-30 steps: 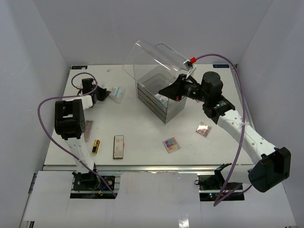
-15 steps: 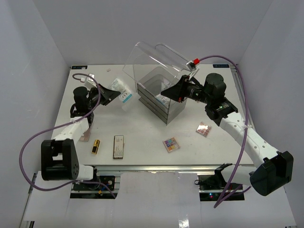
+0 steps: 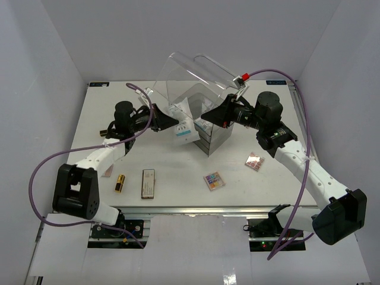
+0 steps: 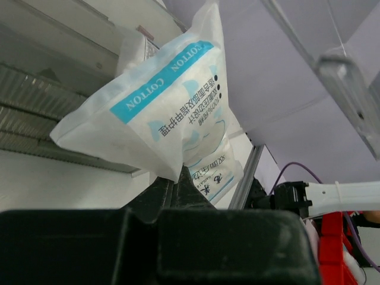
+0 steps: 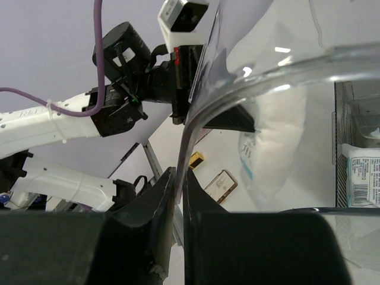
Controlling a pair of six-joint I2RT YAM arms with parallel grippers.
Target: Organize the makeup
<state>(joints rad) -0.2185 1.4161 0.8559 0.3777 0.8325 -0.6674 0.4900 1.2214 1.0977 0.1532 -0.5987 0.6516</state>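
White-and-blue sachets (image 4: 160, 113) in left gripper (image 4: 178, 185)

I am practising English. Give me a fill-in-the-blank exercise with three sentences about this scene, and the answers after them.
1. The left claw holds the sachets, and the blue band on one reads ____.
2. The right claw is shut on the clear ____ of the box.
3. In the top view, the lipstick lies just ____ of the long palette.

Missing words: COTTON; lid; left
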